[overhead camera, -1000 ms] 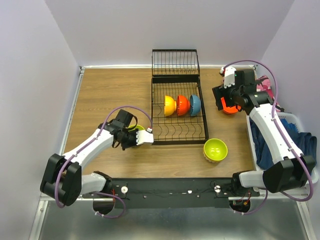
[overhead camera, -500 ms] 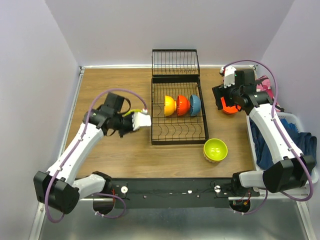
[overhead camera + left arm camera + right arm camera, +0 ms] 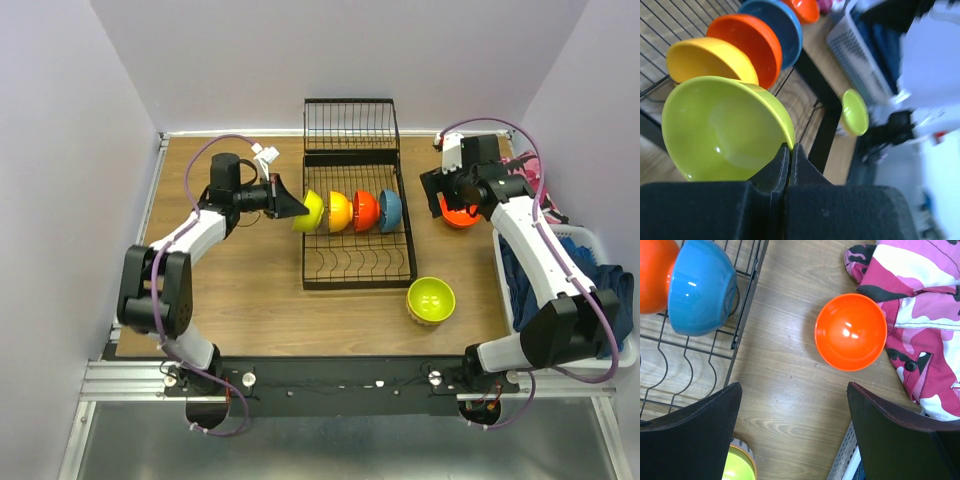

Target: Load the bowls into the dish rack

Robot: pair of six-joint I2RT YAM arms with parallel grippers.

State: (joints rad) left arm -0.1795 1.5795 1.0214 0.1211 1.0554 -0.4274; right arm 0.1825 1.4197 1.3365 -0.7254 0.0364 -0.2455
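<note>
Left gripper (image 3: 789, 155) has brought a lime bowl (image 3: 720, 130) from lower left to the dish rack (image 3: 355, 270), jaws clamped on its rim; right gripper (image 3: 792, 415) jaws stand wide apart.

Left arm (image 3: 190, 235) and right arm (image 3: 545, 252): white link shells, black joint housings, one purple cable looped along each. Left gripper (image 3: 789, 150) fingers matte black (coarse, foam-like texture); right gripper (image 3: 792, 390) fingers likewise black.
</note>
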